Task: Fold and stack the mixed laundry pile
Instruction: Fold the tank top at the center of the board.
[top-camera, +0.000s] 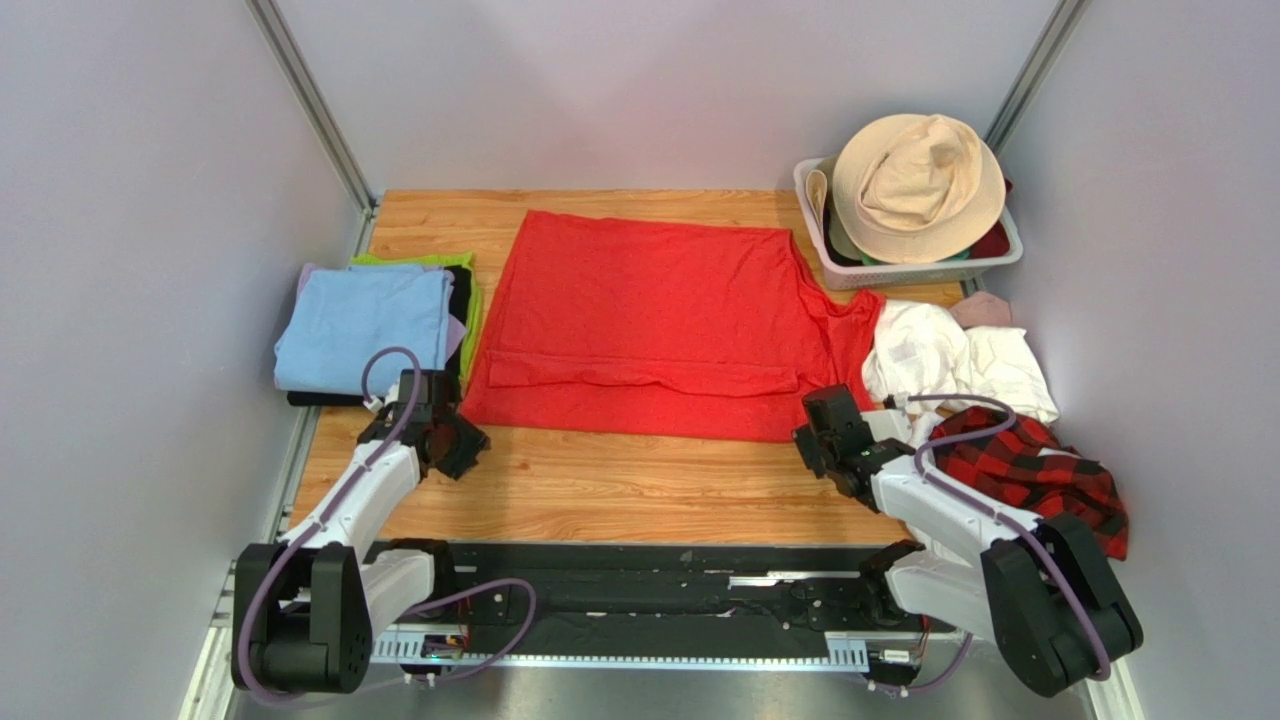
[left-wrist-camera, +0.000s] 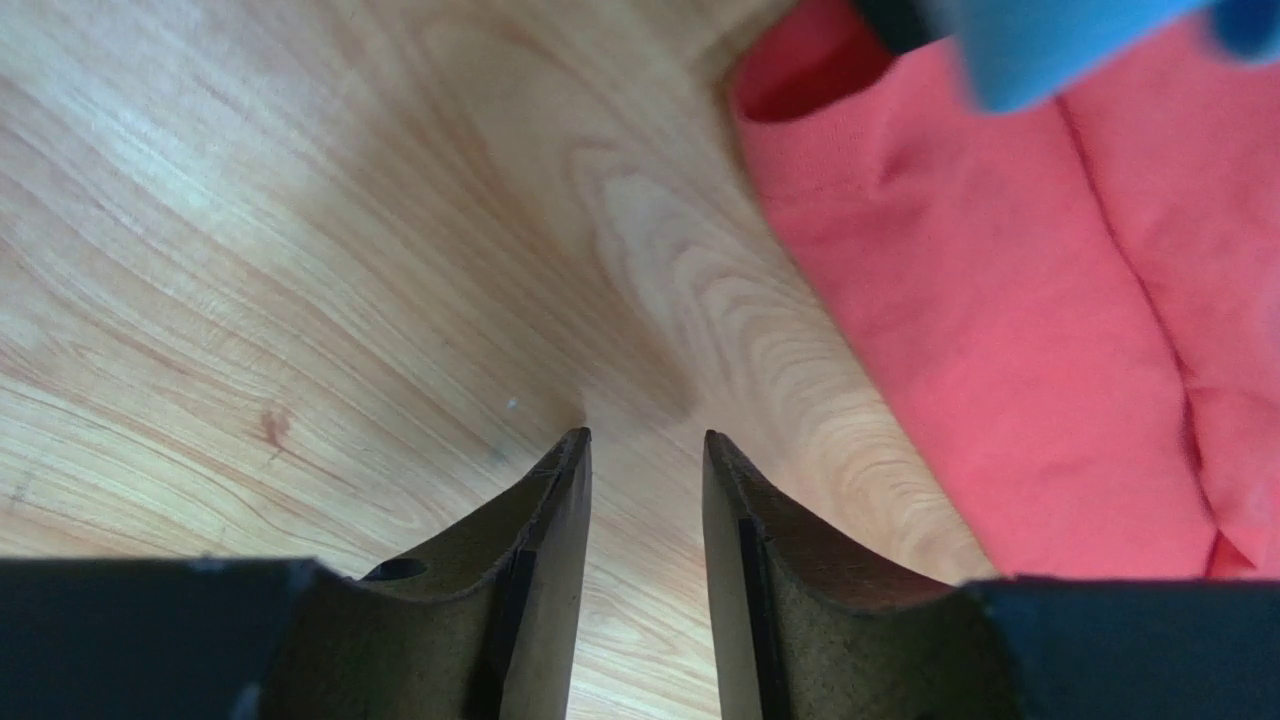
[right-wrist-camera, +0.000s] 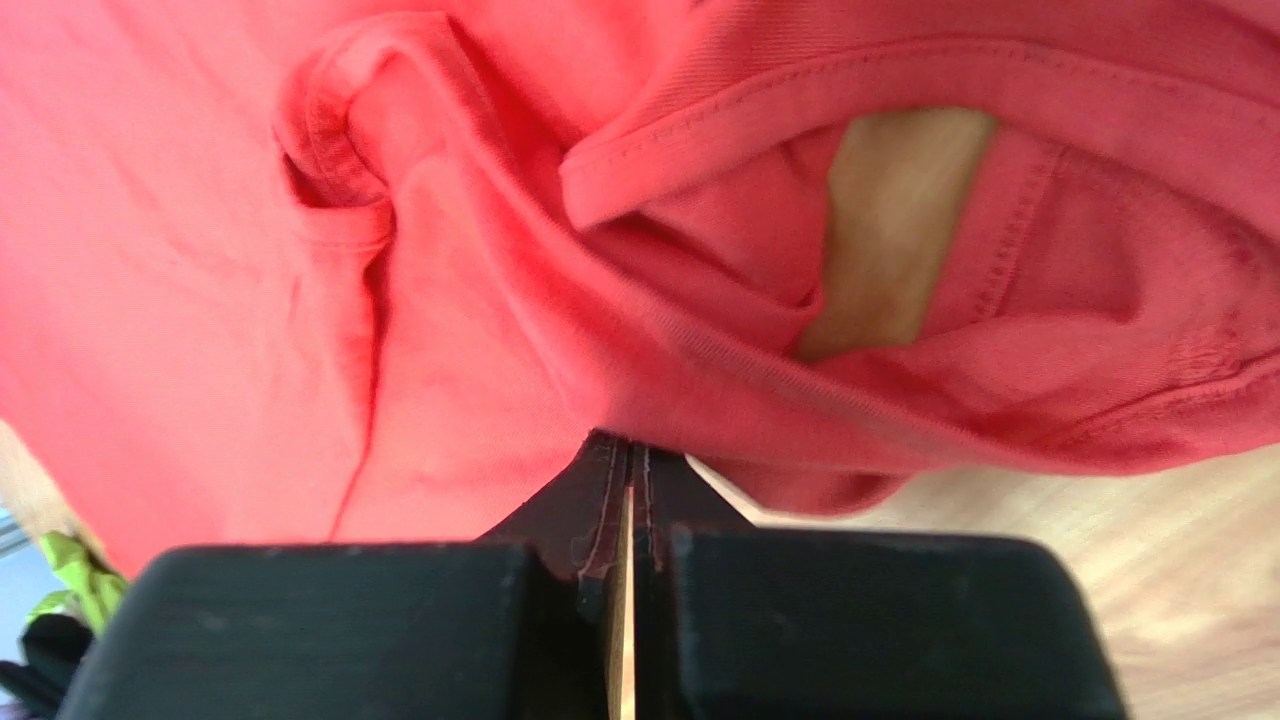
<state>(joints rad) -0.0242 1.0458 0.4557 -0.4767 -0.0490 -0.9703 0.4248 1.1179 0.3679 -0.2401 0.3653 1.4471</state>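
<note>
Overhead, the red T-shirt lies spread almost flat across the middle of the wooden table, soft knit on pale, streaky grain. A long crease runs along its near hem, and its right edge is bunched.

My left gripper hovers over bare wood just beside the shirt's near left corner. Its dark, tapered fingers stand narrowly apart with nothing between them.

My right gripper is at the shirt's near right corner. Its fingers are pressed together on a gathered fold of red cloth. The tips are buried in the fabric, and creases run in towards them. Through an opening in the stitched hems, a patch of wood shows.

Right of the shirt sit rumpled white cloths, and a small pink piece peeks out behind them. The red-and-black plaid shirt is partly covered by my right arm.

At the far right corner, a white slatted basket holds a beige bucket hat, which covers most of whatever lies under it.

On the left, a folded light blue cloth tops a stack, with only the edges of a black cloth and a green cloth showing.
</note>
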